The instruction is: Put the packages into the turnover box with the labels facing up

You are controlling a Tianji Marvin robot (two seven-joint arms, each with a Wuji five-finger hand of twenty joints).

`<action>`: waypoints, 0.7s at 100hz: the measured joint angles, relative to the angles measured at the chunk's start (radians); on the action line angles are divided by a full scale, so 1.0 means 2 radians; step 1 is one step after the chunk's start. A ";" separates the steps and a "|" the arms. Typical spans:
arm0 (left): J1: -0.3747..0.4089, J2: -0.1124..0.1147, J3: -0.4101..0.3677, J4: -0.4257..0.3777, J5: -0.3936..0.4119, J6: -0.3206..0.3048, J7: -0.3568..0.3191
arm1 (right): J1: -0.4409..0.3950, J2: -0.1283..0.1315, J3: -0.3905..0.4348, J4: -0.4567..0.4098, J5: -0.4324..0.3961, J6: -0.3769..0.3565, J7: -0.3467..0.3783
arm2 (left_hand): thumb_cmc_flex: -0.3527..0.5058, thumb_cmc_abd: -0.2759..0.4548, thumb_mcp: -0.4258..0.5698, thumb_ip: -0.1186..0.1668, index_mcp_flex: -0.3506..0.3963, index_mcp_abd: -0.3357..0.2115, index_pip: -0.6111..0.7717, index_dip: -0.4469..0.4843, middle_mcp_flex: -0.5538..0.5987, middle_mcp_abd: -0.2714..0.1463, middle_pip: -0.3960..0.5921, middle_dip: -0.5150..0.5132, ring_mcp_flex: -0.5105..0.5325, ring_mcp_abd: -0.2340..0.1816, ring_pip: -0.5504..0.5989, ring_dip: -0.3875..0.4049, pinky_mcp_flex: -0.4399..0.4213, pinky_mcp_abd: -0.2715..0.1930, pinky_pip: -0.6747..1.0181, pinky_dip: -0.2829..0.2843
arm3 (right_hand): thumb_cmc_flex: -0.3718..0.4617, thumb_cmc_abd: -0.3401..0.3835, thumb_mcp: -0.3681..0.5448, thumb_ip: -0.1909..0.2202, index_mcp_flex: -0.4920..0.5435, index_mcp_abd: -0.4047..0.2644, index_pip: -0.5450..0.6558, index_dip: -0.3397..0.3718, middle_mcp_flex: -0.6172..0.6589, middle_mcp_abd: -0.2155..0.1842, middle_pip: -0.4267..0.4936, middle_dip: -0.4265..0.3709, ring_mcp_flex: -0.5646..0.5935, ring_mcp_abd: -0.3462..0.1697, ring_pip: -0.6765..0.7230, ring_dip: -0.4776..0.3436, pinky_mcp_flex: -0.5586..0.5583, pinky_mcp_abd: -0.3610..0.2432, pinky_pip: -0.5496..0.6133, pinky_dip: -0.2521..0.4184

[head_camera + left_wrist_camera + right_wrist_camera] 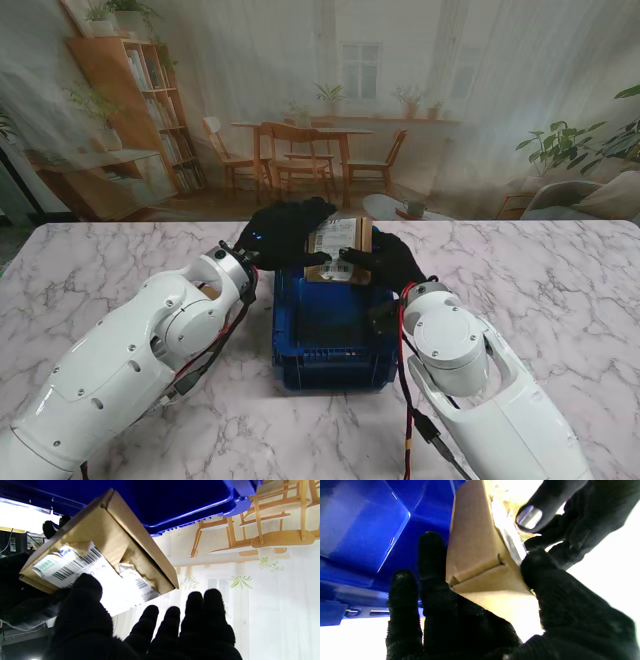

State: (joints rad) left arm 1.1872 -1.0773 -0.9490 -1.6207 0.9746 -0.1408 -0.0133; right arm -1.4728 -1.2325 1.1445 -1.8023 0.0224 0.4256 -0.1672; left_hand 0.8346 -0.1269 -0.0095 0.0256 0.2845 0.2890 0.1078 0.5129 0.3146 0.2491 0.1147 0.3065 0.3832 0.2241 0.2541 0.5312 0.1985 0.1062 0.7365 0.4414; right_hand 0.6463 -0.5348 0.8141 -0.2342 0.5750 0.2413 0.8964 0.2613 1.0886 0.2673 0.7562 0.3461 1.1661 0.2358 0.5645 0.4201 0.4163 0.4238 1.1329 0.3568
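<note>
1. Cardboard package (338, 250), label up, hangs over the far rim of the blue turnover box (330, 340), between the left robot hand (283, 232) and the right robot hand (388, 262); only the right hand holds it.
2. Left wrist: the left robot hand's thumb (86, 585) is by the label (75, 567).
3. Right wrist: the right robot hand's fingers (430, 555) support the package, with the box interior just beyond.

Looked like a robot lab or demo setup, not a real home. The marble table (560, 290) sat in front of a printed backdrop (420, 120) faking a cozy room: bookshelf (140, 110) at 10 o'clock, dining chairs (300, 155) at 12, plants (575, 145) at 2. Loose cables (412, 400) ran along the arms.
</note>
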 measured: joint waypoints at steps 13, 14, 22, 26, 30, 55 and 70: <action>0.005 0.001 -0.018 -0.005 -0.012 -0.024 -0.045 | -0.001 -0.004 0.002 -0.002 0.002 0.001 -0.004 | -0.116 -0.014 0.001 -0.004 -0.050 0.007 -0.043 -0.050 -0.077 0.016 -0.052 -0.062 -0.044 0.024 -0.021 -0.058 -0.019 0.013 -0.035 -0.041 | 0.000 0.000 0.000 0.000 0.002 0.000 0.002 0.000 0.004 -0.001 0.000 0.000 0.001 0.000 0.000 0.002 0.000 0.000 0.000 0.000; 0.005 0.002 -0.018 -0.006 -0.014 -0.024 -0.049 | -0.001 -0.004 0.002 -0.002 0.002 0.001 -0.005 | -0.121 -0.017 0.000 -0.006 -0.050 0.007 -0.045 -0.058 -0.082 0.017 -0.054 -0.069 -0.046 0.027 -0.021 -0.064 -0.020 0.015 -0.035 -0.041 | 0.000 0.000 0.000 0.000 0.002 0.000 0.002 0.000 0.004 -0.001 0.000 0.000 0.001 0.000 0.000 0.002 0.000 0.000 0.000 0.000; 0.005 0.006 -0.021 -0.008 -0.028 -0.027 -0.069 | -0.002 -0.005 0.004 -0.003 0.003 0.002 -0.008 | -0.148 -0.049 0.001 -0.009 -0.056 0.001 -0.054 -0.118 -0.093 0.017 -0.064 -0.117 -0.056 0.054 -0.021 -0.087 -0.015 0.038 -0.042 -0.048 | 0.000 0.000 0.000 -0.005 0.002 0.000 0.002 0.000 0.005 -0.002 0.000 0.000 0.001 0.000 0.000 0.004 0.000 0.000 0.000 0.000; 0.005 0.008 -0.021 -0.008 -0.026 -0.027 -0.069 | -0.002 -0.005 0.004 -0.003 0.004 0.002 -0.010 | -0.148 -0.061 0.002 -0.009 -0.061 -0.013 -0.059 -0.147 -0.094 0.014 -0.064 -0.132 -0.067 0.070 -0.021 -0.097 0.000 0.057 -0.047 -0.053 | 0.000 0.000 0.000 -0.005 0.002 0.000 0.002 0.000 0.005 -0.002 0.000 0.000 0.001 0.000 0.000 0.004 0.000 0.000 0.000 0.000; 0.005 0.009 -0.021 -0.008 -0.018 -0.027 -0.069 | -0.003 -0.005 0.004 -0.003 0.006 0.002 -0.010 | -0.148 -0.072 0.002 -0.009 -0.062 -0.023 -0.064 -0.168 -0.094 0.007 -0.064 -0.138 -0.075 0.082 -0.021 -0.105 0.015 0.073 -0.048 -0.054 | 0.000 0.000 0.000 -0.005 0.002 0.000 0.002 0.000 0.005 -0.002 0.000 0.000 0.001 0.000 0.000 0.004 0.000 0.000 0.000 0.000; -0.002 0.012 -0.004 -0.008 -0.005 -0.011 -0.062 | -0.002 -0.005 0.003 -0.003 0.014 0.004 -0.010 | -0.147 -0.105 0.006 -0.013 -0.068 -0.031 -0.071 -0.200 -0.094 -0.006 -0.064 -0.139 -0.086 0.092 -0.021 -0.119 0.073 0.124 -0.045 -0.054 | 0.000 0.000 0.000 -0.006 0.002 0.005 0.003 -0.005 0.007 -0.002 0.000 0.000 0.001 0.000 0.000 0.004 0.000 0.000 0.000 0.000; -0.007 0.010 0.006 -0.008 -0.006 -0.008 -0.047 | -0.003 -0.005 0.003 -0.003 0.015 0.003 -0.009 | -0.147 -0.105 0.006 -0.013 -0.068 -0.037 -0.071 -0.207 -0.094 -0.006 -0.064 -0.139 -0.086 0.093 -0.021 -0.120 0.075 0.123 -0.044 -0.054 | 0.000 0.000 0.000 -0.006 0.002 0.005 0.007 -0.006 0.007 -0.002 0.000 0.000 0.001 0.000 0.000 0.004 0.000 0.000 0.000 -0.001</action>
State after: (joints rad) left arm 1.1742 -1.0569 -0.9368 -1.6358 0.9631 -0.1560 -0.1068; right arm -1.4778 -1.2429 1.1514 -1.8090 0.0523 0.4317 -0.1855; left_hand 0.5412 -0.3365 0.0021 0.0000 0.1487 0.2159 -0.0334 0.0992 0.1268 0.2375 -0.0134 0.0287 0.2110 0.4094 0.2118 0.2921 0.3489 0.3526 0.6479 0.3332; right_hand 0.6463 -0.5352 0.8142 -0.2454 0.5795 0.2509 0.9111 0.2497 1.1024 0.2626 0.7561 0.3461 1.1679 0.2359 0.5645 0.4281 0.4166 0.4235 1.1333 0.3554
